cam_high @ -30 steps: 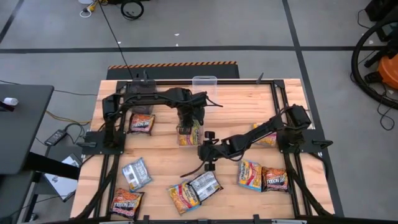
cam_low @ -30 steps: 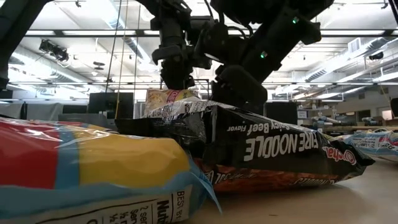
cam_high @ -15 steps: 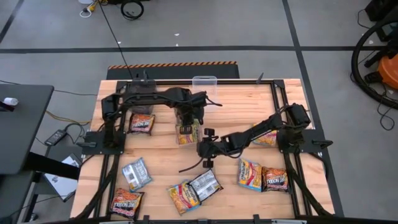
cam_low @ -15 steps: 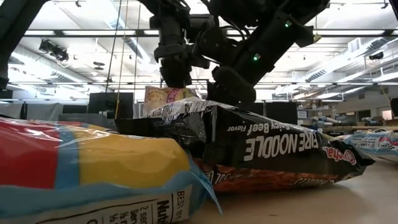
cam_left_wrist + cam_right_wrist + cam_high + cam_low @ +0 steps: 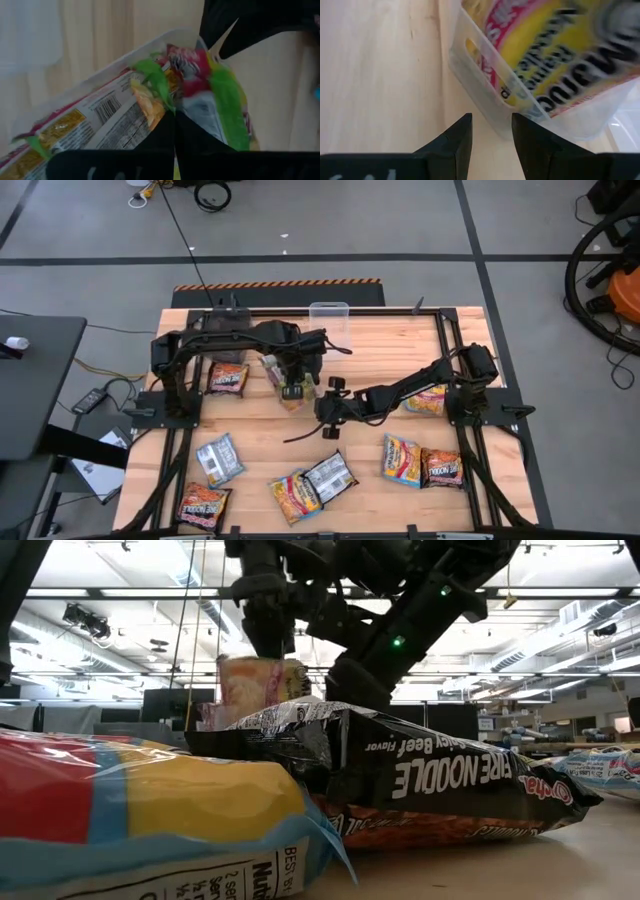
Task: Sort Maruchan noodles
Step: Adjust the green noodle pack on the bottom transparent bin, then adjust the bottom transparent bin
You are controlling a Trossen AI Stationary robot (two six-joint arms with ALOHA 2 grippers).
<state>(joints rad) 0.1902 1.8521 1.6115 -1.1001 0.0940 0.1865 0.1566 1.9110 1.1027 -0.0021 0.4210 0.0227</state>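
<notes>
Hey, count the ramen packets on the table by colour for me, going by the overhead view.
Yellow-green packets: 4
Blue-silver packets: 2
Dark brown-orange packets: 3
Total: 9 seen from above; stacked ones may hide more.

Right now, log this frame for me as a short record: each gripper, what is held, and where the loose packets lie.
left gripper: shut on a yellow-green packet, far middle of the table
held packet: lifted off the table, inside a clear bin
right gripper: open, empty, beside the bin at table centre
loose packets: six along the near edge, one dark packet under the left arm, one yellow packet under the right arm
second bin: far edge, contents unclear
</notes>
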